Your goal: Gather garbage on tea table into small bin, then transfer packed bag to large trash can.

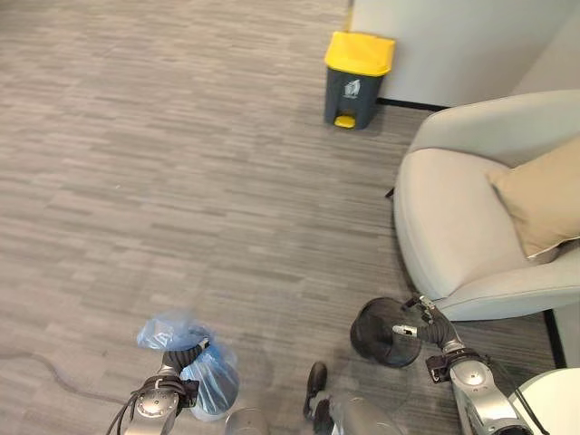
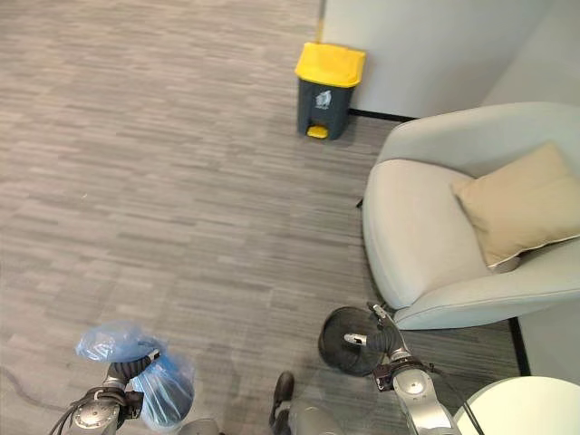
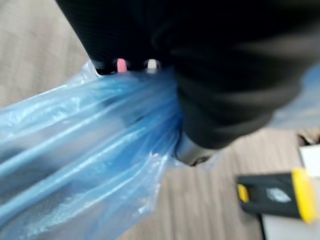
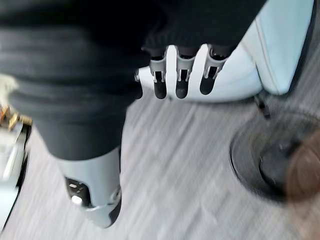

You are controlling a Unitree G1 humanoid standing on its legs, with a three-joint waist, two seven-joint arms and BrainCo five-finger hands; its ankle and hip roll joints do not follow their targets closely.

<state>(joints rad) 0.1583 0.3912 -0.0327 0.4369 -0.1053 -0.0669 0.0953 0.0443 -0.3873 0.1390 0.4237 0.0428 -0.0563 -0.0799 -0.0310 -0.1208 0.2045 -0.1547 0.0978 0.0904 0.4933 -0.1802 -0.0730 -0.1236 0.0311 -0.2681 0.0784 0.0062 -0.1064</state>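
We have the blue bag [image 1: 195, 362] bunched in our left hand [image 1: 181, 355] at seven o'clock, fingers closed round its gathered neck. It looks light, soft and slippery, so the twisted neck is the place to keep hold. Our right hand [image 4: 165, 75] hangs at five o'clock by the small black bin [image 1: 381, 333], fingers straight and holding nothing. Grey carpet floor runs ahead to the yellow-lidded trash can [image 1: 357, 79] at twelve, with the pale armchair [image 1: 462, 227] at two.
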